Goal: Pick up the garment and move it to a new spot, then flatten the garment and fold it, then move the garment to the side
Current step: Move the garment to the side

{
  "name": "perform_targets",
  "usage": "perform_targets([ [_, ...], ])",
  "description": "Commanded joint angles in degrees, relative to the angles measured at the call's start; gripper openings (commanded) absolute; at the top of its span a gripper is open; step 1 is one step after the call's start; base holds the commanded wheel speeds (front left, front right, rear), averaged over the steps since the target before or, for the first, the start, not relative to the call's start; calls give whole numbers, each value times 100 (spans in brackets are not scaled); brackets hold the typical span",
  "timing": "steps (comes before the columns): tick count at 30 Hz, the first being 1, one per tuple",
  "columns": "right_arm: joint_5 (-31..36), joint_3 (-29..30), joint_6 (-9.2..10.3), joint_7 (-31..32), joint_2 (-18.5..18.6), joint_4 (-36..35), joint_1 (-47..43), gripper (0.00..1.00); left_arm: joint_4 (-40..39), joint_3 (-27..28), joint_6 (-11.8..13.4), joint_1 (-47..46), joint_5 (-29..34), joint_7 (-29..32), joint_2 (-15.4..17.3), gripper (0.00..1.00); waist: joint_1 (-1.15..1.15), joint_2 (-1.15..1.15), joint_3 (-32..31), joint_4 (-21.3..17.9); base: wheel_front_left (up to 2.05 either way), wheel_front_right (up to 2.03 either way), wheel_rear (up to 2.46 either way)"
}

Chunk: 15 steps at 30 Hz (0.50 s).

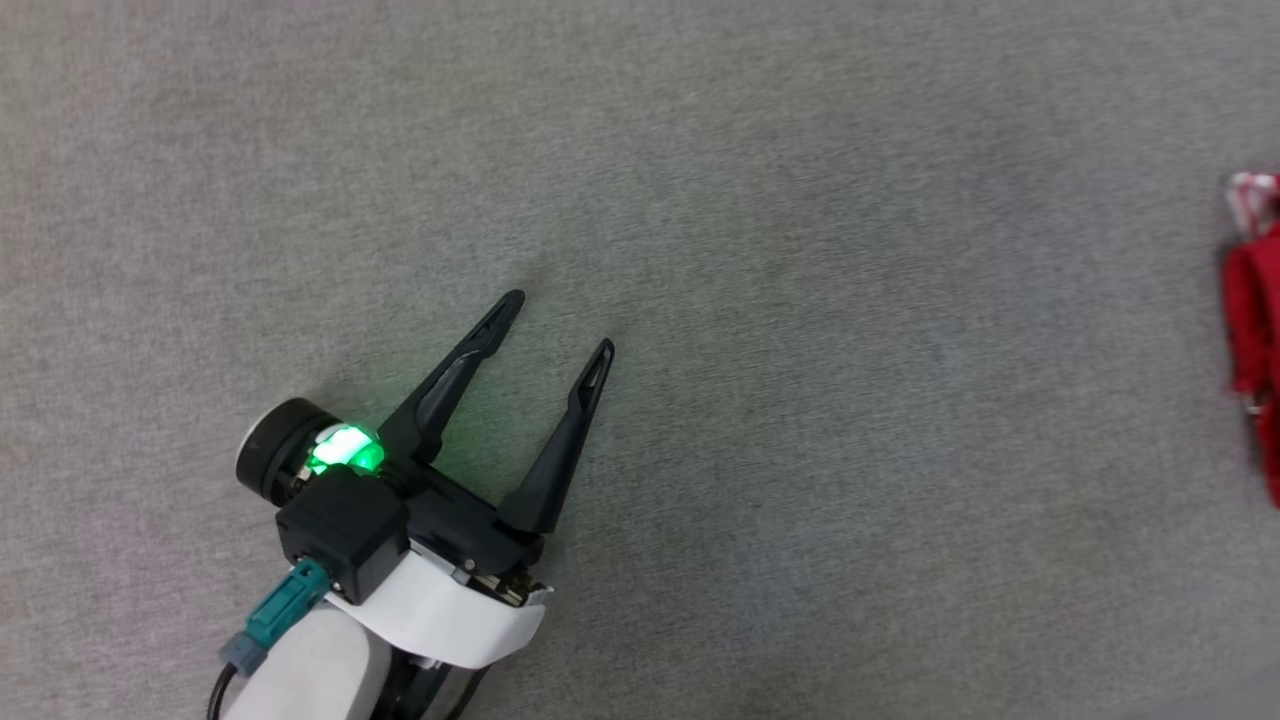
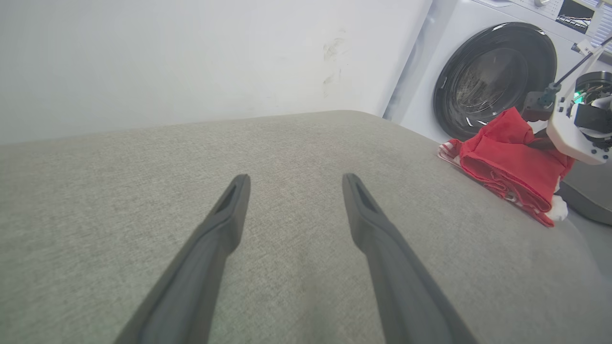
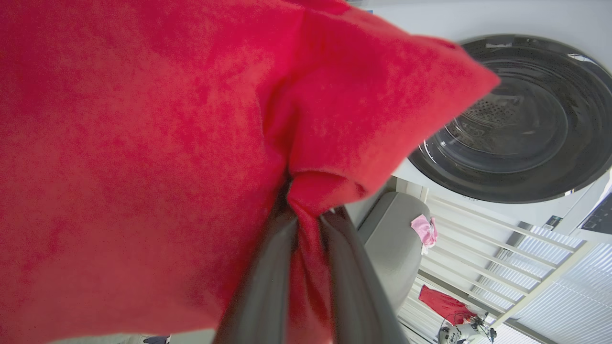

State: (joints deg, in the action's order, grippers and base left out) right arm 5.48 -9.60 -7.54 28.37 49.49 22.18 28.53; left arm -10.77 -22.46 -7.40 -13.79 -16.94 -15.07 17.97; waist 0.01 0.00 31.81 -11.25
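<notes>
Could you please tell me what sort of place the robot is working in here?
Probably a home laundry area: a front-loading washing machine stands beside a grey upholstered surface, with a red garment at that surface's edge.

In the head view we see just a strip of the garment point(image 1: 1250, 300); the right edge cuts off the rest, and its striped trim is blurred. In the right wrist view the red cloth swallows the tips of the right claw point(image 3: 308, 220) clamped on it. From the left wrist view, the washing machine point(image 2: 487, 76) runs off the top and right edges. A pink scrap point(image 3: 424, 229) far off is too small for us to identify.
</notes>
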Motion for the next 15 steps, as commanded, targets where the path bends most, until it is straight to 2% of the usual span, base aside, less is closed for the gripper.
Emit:
perform_targets([
  [1, 69, 128, 10, -129, 37, 176, 109, 0, -33, -3, -8, -85, -7, -13, 47, 100, -1, 0, 118, 93, 0, 0, 0],
  [4, 269, 372, 10, -380, 42, 489, 200, 0, -52, 19, -8, -96, -4, -13, 70, 100, -1, 0, 202, 147, 0, 0, 0],
  [13, 633, 849, 10, -719, -351, 1004, 418, 0, 10, 50, -8, -111, -12, -13, 89, 100, -1, 0, 193, 224, 0, 0, 0],
  [14, 694, 890, 10, -702, -374, 1017, 433, 11, 27, 61, -8, -104, -20, -13, 68, 100, -1, 0, 152, 228, 0, 0, 0],
  [15, 750, 922, 10, -692, -387, 1008, 437, 83, 48, 67, -8, -88, -30, -13, 49, 100, -1, 0, 104, 231, 0, 0, 0],
])
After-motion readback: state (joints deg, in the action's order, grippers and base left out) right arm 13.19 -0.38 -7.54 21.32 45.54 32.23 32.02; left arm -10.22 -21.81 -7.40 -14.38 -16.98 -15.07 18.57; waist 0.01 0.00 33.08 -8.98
